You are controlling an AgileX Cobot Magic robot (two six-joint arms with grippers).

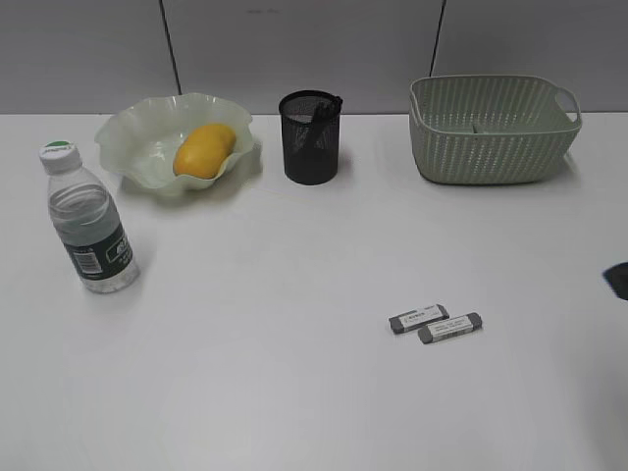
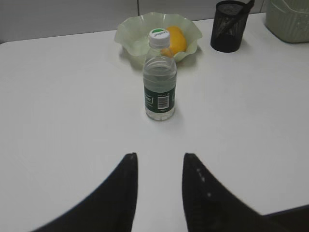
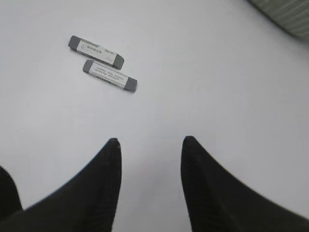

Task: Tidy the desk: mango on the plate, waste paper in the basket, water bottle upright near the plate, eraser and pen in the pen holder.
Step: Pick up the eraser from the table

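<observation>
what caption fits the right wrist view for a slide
Open right gripper above the white desk, two grey erasers lying ahead.

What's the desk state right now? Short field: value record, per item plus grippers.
mango: in the plate
water bottle: upright, in front of the plate, apart from it
pen holder: upright, a dark pen-like item inside
erasers: two, side by side on the desk, not in the holder
basket: far right; contents cannot be told
waste paper: not visible on the desk
left gripper: open, empty
right gripper: open, empty
</observation>
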